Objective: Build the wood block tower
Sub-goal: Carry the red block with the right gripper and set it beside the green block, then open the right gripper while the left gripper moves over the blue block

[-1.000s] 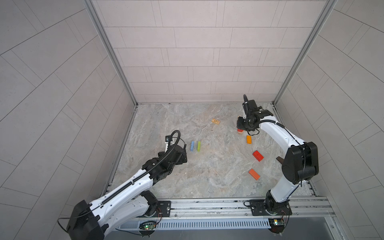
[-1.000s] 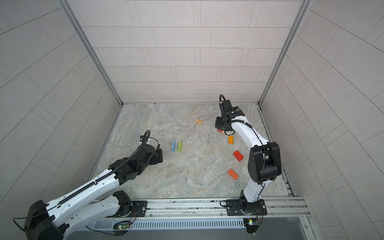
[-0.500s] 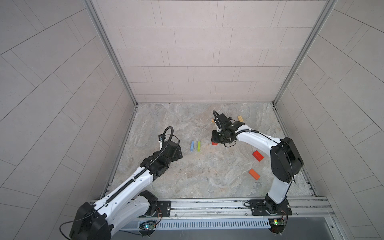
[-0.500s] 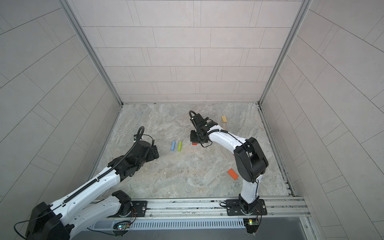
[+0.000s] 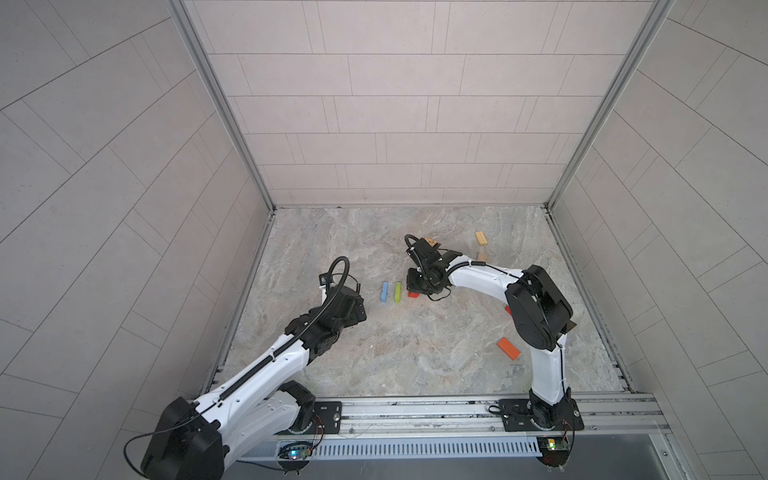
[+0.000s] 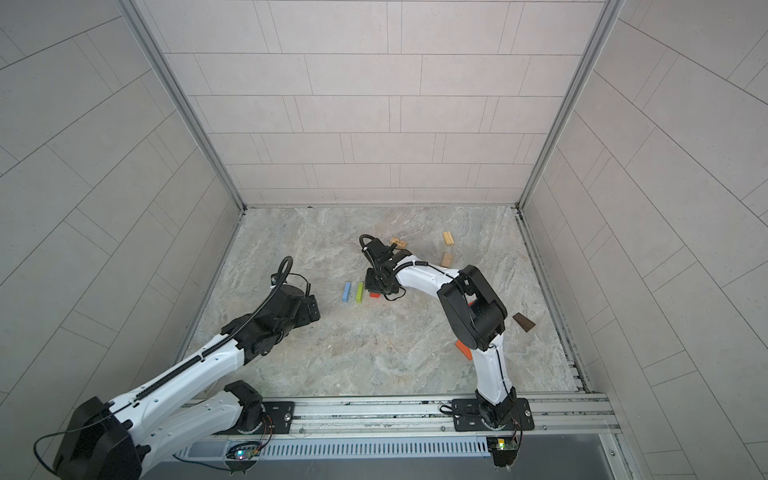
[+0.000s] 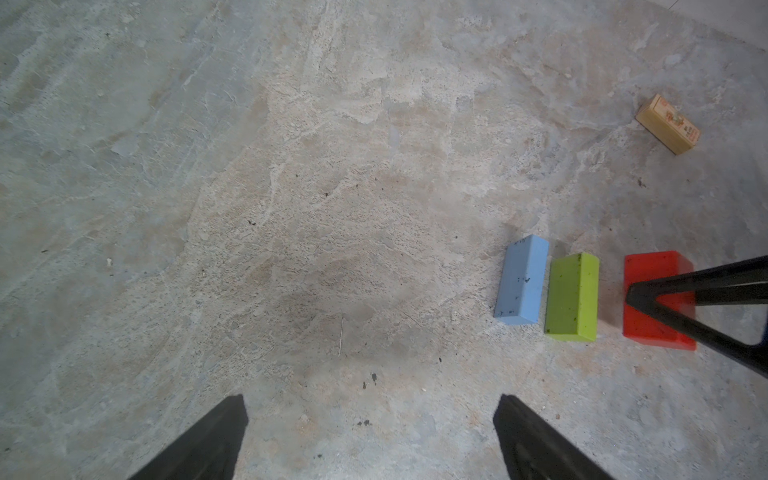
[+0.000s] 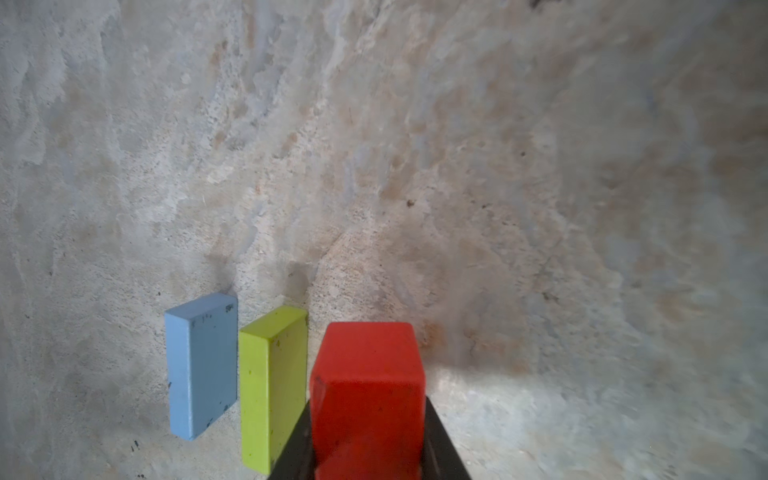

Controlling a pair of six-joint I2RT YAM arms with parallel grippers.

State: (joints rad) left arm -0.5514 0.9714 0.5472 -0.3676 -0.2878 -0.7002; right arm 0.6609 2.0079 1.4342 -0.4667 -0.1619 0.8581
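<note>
A light blue block and a lime green block lie side by side on the stone floor in both top views. My right gripper is shut on a red block and holds it low, just right of the green block and parallel to it. The left wrist view shows the blue block, the green block and the red block in a row. My left gripper stands open and empty, a short way left of the row. No stacked tower is in view.
Two tan blocks and a printed tan block lie at the back right. An orange block lies front right. A dark brown block sits near the right wall. Another red block peeks from behind the right arm.
My right gripper has carried the red block from the back right leftward to the green block's side. The left arm has shifted only slightly.
</note>
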